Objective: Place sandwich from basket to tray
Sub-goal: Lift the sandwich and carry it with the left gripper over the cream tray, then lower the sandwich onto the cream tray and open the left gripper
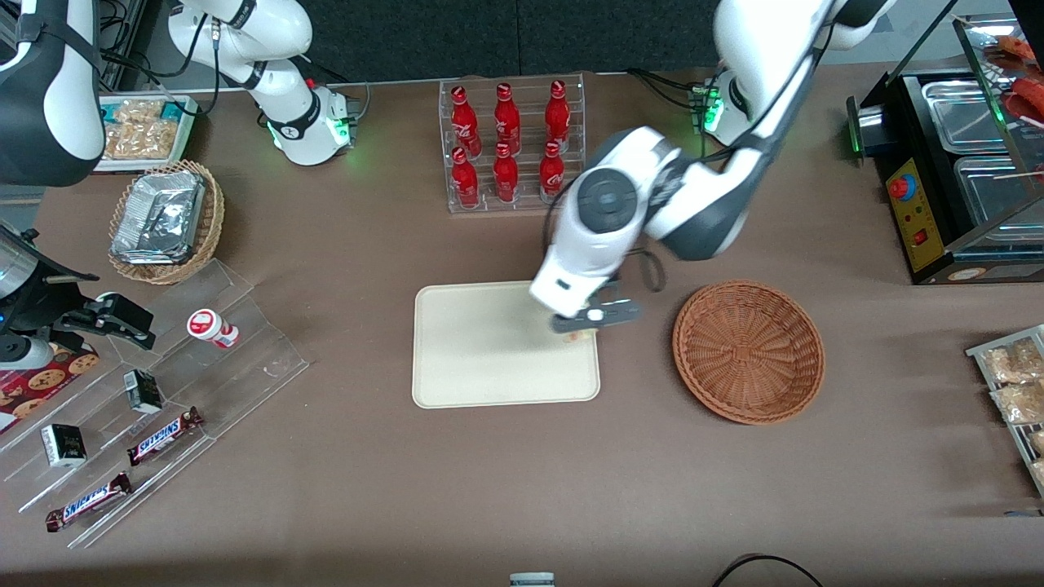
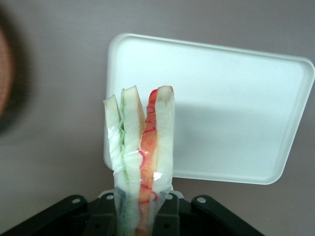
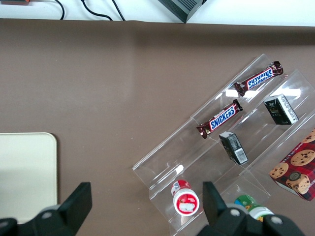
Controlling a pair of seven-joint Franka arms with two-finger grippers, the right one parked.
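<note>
The left arm's two-finger hand (image 1: 589, 324) hangs over the edge of the flat cream-beige rectangular plastic tray (image 1: 489, 350) that faces the round reddish-brown woven wicker basket (image 1: 748, 350). Both tray and basket rest on the brown worktop (image 1: 522, 481), side by side but apart, with the basket toward the working arm's end. The hand is closed on the small triangular sandwich (image 2: 141, 147) of pale white bread with red-pink and pale green filling layers. In the left wrist view the black fingers (image 2: 170, 216) clamp the wrapped wedge at its wide end, and its bread slices and filling project straight out from between them. The free tip of the sandwich overlaps the rounded rim of the tray in that view. In the front view the sandwich is almost wholly hidden under the hand; only a small pale piece shows just below the fingers, at the tray's edge. Whether the sandwich touches the tray surface cannot be told. The basket interior shows only bare weave. Farther from the front camera than the tray stands a clear acrylic rack of red bottles (image 1: 510, 143). Toward the parked arm's end lies a clear stepped rack with Snickers bars (image 1: 163, 436).
</note>
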